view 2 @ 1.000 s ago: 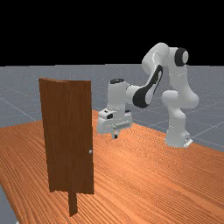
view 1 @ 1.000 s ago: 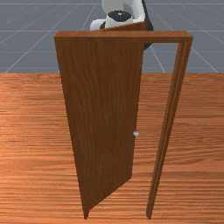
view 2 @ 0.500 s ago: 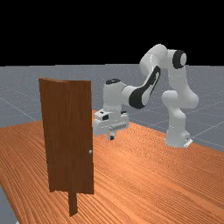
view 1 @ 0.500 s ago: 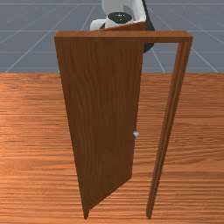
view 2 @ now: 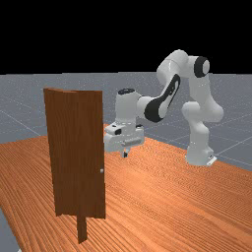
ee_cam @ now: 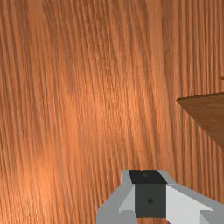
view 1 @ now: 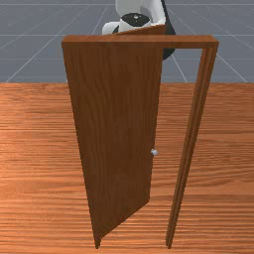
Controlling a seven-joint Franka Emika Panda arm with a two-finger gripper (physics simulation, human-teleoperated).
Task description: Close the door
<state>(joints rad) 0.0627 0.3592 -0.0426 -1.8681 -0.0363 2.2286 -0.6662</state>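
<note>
Tabletop (view 1: pixel 30 149) of orange-brown wood spreads under me, reaching past both sides of the doorway in the front view. My arm (view 2: pixel 170 91), white and grey with black joints, comes over it from the far view's right. The door (view 1: pixel 116 129) stands upright and open: held at the front view's left side of its frame (view 1: pixel 188 41), it angles back toward me, and its lower edge slants that way too. Between its free edge and the post (view 1: pixel 190 144) on the front view's right is a tall gap with tabletop visible through it. The door is one flat brown panel with darker, mostly lengthwise grain; frame and post are of like wood. A pointed piece of brown wood (ee_cam: pixel 208 113) lies off to one side of my fingers (view 2: pixel 125 154) in the wrist view. They are closed together, tips pointing down, above the tabletop and apart from the door's free edge; in the far view, bare wood lies between. Smallest is the round, pale grey knob (view 1: pixel 154 152), low on that free edge.
</note>
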